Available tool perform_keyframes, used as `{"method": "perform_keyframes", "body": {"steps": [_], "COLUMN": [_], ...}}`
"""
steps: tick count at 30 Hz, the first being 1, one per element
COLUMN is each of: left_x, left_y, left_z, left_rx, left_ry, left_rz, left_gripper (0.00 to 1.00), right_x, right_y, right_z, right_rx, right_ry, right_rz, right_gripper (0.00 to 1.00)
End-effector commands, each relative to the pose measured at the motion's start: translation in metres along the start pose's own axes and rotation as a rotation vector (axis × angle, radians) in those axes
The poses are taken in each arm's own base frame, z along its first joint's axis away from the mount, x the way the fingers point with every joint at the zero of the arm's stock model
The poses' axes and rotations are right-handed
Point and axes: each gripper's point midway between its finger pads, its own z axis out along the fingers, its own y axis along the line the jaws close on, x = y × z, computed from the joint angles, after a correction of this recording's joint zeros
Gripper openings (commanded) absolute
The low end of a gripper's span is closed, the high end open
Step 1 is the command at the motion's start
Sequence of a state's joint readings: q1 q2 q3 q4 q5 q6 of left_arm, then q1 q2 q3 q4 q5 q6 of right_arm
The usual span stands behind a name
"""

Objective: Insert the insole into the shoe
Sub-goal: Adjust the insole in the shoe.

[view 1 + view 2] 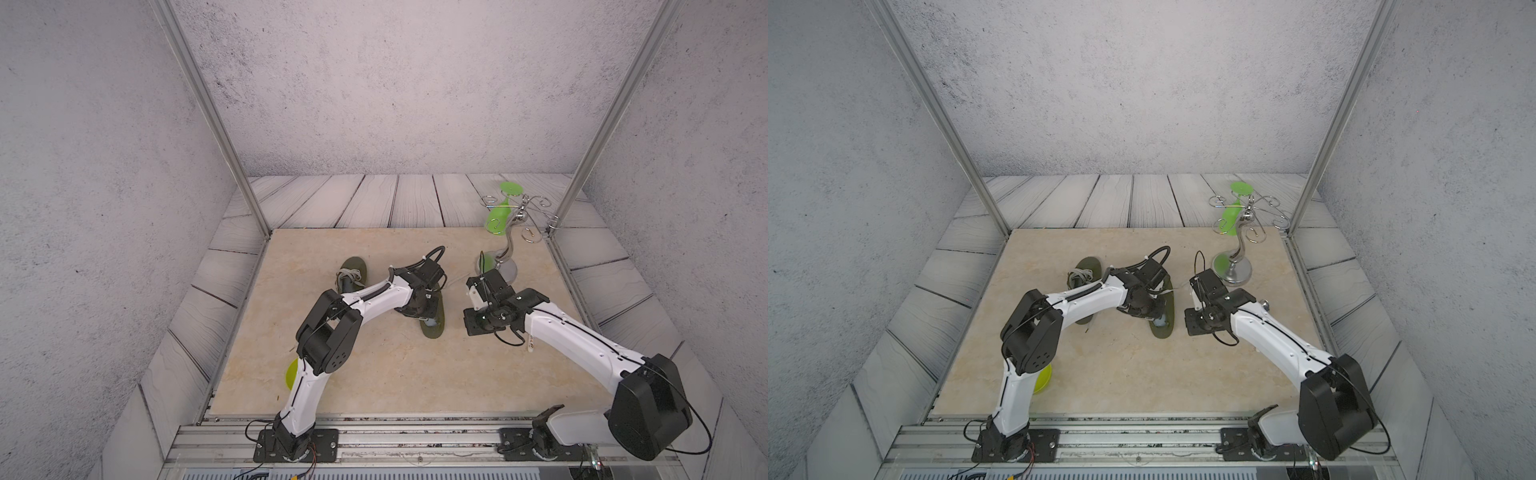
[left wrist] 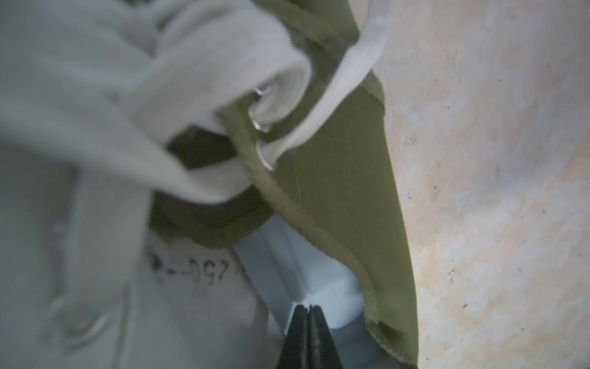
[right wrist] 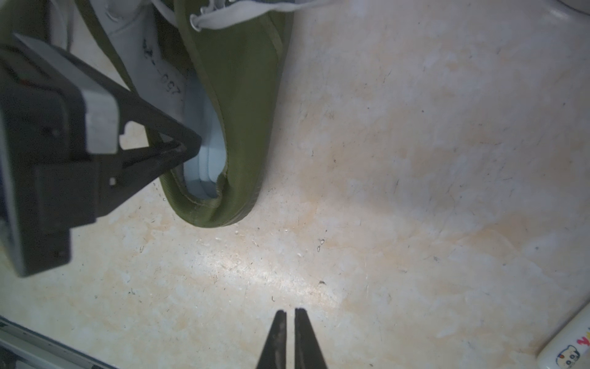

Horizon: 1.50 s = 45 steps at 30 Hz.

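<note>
An olive-green shoe point(image 1: 435, 329) point(image 1: 1163, 330) lies mid-table with its heel toward the front. A pale blue-white insole point(image 2: 332, 287) point(image 3: 209, 150) lies inside its heel opening. My left gripper point(image 2: 309, 306) reaches down into that opening, shut, its tips pinching a raised fold of the insole. In the right wrist view its black fingers point(image 3: 178, 150) enter the shoe point(image 3: 239, 111). My right gripper point(image 3: 290, 311) point(image 1: 473, 326) hovers over bare table to the right of the shoe's heel, shut with nothing between its fingers.
A second green shoe point(image 1: 353, 268) point(image 1: 1088, 266) lies further left, partly behind the left arm. A chrome glass rack point(image 1: 509, 253) holding a green glass point(image 1: 498, 216) stands at the back right. A white tube point(image 3: 565, 348) lies by the right arm. A yellow-green disc point(image 1: 1043, 378) sits front left.
</note>
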<state>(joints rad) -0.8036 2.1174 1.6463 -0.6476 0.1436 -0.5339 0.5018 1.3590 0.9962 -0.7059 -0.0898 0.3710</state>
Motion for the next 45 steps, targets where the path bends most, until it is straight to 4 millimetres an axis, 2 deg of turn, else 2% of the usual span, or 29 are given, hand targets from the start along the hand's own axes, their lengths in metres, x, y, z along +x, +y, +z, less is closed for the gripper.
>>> {"method": "perform_keyframes", "body": {"steps": [1, 10, 19, 24, 31, 37, 40, 43, 45], "left_x": [-0.006, -0.005, -0.016, -0.014, -0.009, -0.019, -0.026, -0.024, -0.022], "left_y": [-0.005, -0.027, -0.047, -0.056, -0.058, -0.069, -0.068, -0.051, -0.037], "left_z": [0.007, 0.025, -0.001, -0.004, -0.010, -0.026, -0.035, -0.044, -0.050], "left_rx": [0.023, 0.194, 0.404, 0.477, 0.498, 0.617, 0.673, 0.588, 0.512], "left_ry": [-0.012, -0.009, -0.048, -0.043, -0.040, -0.093, -0.116, -0.134, -0.141], "left_rz": [0.003, -0.083, -0.160, -0.185, -0.192, -0.236, -0.272, -0.257, -0.243], "left_gripper": [0.07, 0.10, 0.11, 0.12, 0.12, 0.12, 0.12, 0.12, 0.13], "right_x": [-0.001, -0.001, -0.001, -0.002, -0.001, -0.006, -0.012, -0.020, -0.027], "right_y": [0.001, -0.002, 0.004, 0.004, 0.005, 0.004, -0.002, -0.008, -0.012], "right_z": [-0.009, -0.014, -0.010, -0.009, 0.003, 0.012, 0.013, 0.012, 0.013], "right_rx": [-0.022, -0.029, -0.067, -0.071, -0.083, -0.067, -0.022, 0.029, 0.064], "right_ry": [-0.023, -0.038, -0.035, -0.037, -0.023, 0.000, -0.002, -0.005, 0.000], "right_rz": [0.016, 0.019, 0.026, 0.030, 0.036, 0.015, 0.017, 0.011, 0.001], "right_gripper": [0.10, 0.10, 0.10, 0.09, 0.10, 0.12, 0.18, 0.20, 0.28]}}
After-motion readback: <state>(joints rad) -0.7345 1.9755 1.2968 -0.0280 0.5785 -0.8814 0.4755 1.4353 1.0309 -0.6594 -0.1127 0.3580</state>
